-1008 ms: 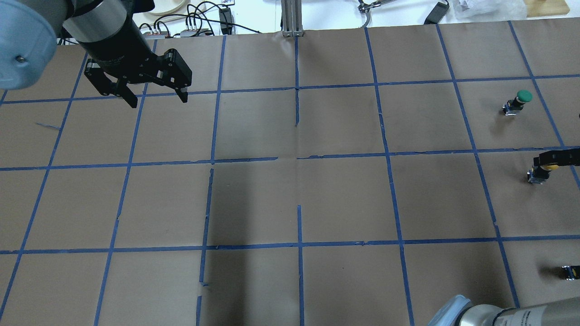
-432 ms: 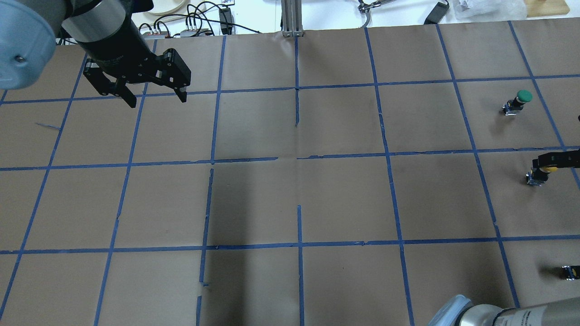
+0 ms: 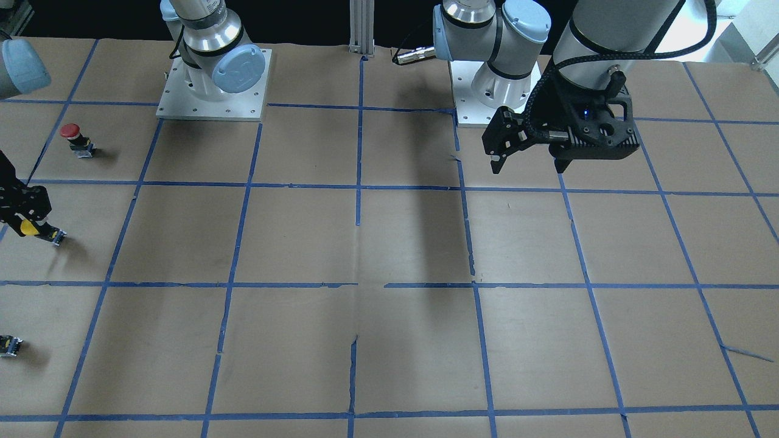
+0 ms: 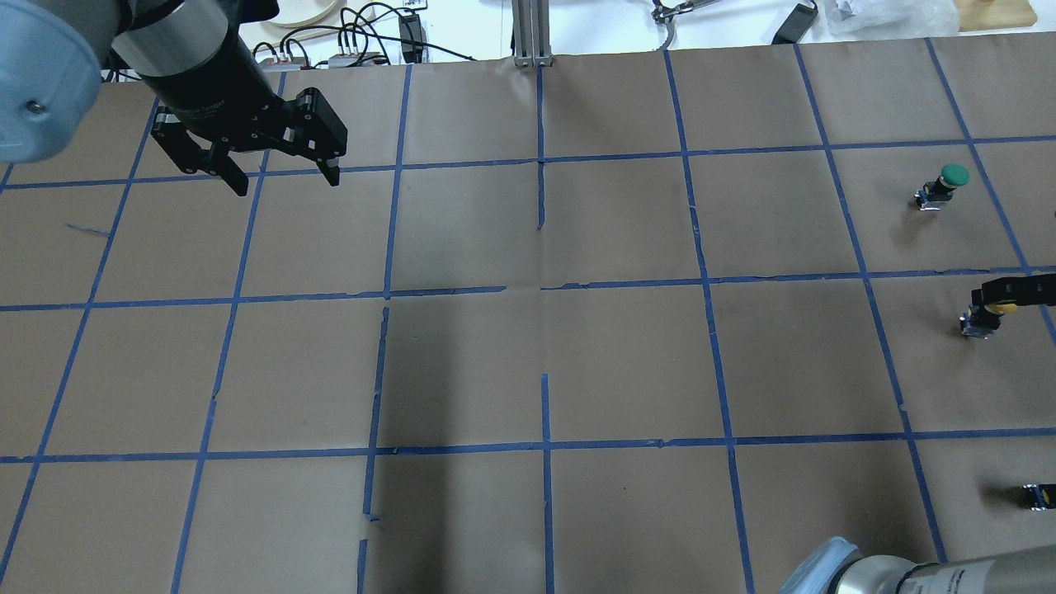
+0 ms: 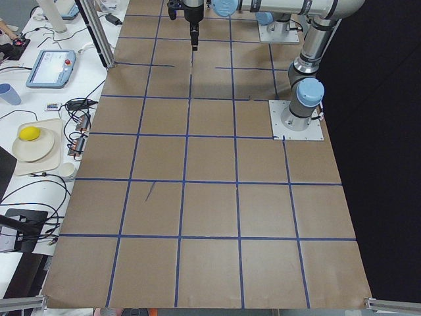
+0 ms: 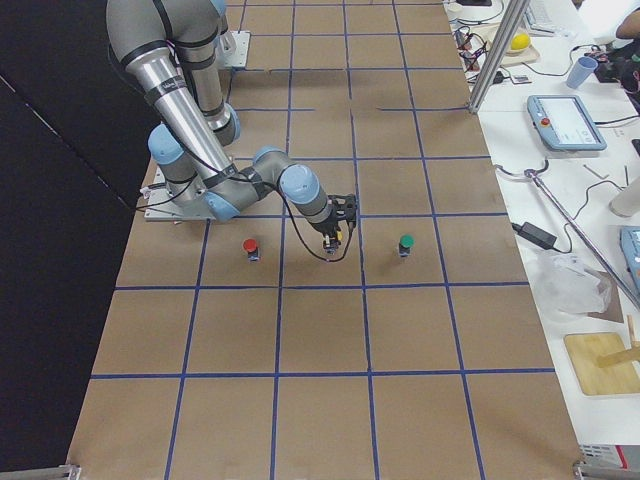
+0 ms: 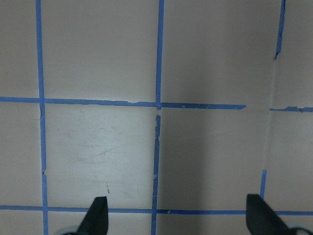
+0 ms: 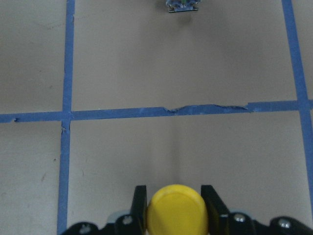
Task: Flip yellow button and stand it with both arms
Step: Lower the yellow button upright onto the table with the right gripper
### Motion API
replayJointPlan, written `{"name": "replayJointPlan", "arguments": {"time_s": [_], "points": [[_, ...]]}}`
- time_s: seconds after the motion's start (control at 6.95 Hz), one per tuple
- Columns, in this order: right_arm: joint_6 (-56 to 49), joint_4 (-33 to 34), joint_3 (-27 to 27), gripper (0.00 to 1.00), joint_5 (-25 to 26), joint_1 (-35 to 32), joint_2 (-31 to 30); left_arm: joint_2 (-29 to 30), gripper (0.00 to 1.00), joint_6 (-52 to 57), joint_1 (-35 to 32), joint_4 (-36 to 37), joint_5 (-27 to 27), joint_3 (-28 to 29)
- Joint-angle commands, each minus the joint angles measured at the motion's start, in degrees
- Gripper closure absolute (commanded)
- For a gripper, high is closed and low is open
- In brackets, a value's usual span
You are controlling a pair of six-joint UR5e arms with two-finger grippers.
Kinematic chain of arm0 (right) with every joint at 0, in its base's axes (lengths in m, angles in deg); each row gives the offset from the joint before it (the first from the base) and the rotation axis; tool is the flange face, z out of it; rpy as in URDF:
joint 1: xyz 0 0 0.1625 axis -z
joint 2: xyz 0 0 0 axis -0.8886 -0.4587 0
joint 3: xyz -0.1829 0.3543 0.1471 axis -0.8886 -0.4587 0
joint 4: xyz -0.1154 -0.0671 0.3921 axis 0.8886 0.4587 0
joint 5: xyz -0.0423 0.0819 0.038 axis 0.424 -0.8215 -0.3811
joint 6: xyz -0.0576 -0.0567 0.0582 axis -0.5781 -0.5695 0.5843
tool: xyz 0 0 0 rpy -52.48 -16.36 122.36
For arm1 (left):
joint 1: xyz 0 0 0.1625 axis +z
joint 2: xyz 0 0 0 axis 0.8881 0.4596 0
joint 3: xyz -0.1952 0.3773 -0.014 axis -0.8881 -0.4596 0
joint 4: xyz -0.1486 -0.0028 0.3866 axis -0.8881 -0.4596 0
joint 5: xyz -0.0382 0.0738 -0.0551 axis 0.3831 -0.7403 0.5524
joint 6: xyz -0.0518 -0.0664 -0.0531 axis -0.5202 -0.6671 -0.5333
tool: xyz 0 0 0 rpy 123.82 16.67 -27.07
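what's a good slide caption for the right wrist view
Right gripper shut on the yellow button by its cap, over the blue-taped table, with a second switch base ahead.

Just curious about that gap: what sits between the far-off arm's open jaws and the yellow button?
Nothing: the overhead view shows only taped brown paper between the left arm and yellow button.

Light: bright, even, from overhead.
Shadows: soft dark band down the middle of the table (image 4: 627, 363).
Focus: exterior views sharp; yellow button (image 8: 176, 210) soft, near the lens.
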Motion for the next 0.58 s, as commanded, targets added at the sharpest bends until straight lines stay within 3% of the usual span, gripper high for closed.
{"name": "replayJointPlan", "arguments": {"time_s": [0.0,0.29,0.43], "points": [[0.17,-0.03,0.01,0.35,0.01,0.55,-0.09,0.0,0.0,0.0,-0.02,0.01,0.03,0.0],[0.25,-1.33,0.01,0.28,0.01,0.73,-0.09,0.17,0.0,0.0,-0.02,0.01,0.12,0.0],[0.43,-2.65,-0.25,0.16,0.18,0.73,-0.26,0.18,0.0,0.0,-0.02,0.01,-0.06,0.0]]}}
